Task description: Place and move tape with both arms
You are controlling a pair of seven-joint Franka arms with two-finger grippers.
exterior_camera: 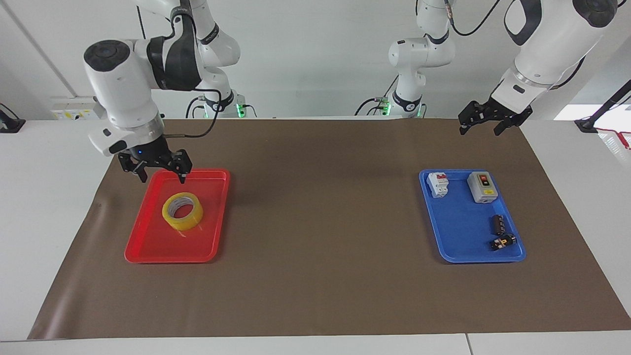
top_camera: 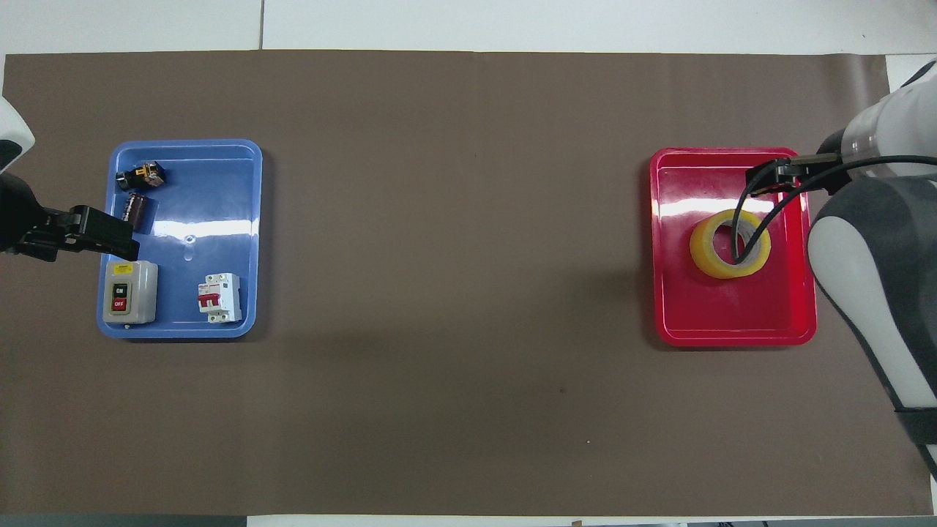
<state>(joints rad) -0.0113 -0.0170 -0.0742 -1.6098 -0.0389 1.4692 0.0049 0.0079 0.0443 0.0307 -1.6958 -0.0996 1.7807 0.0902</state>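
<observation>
You can see the round roll of see-through yellow tape lying flat in the shiny red plastic tray at the right arm's end of the table. Your right gripper is up in the air over the tray's side farthest from the robots, fingers spread wide, holding nothing. Your left gripper waits in the air near the blue plastic tray, also wide open with nothing in it.
</observation>
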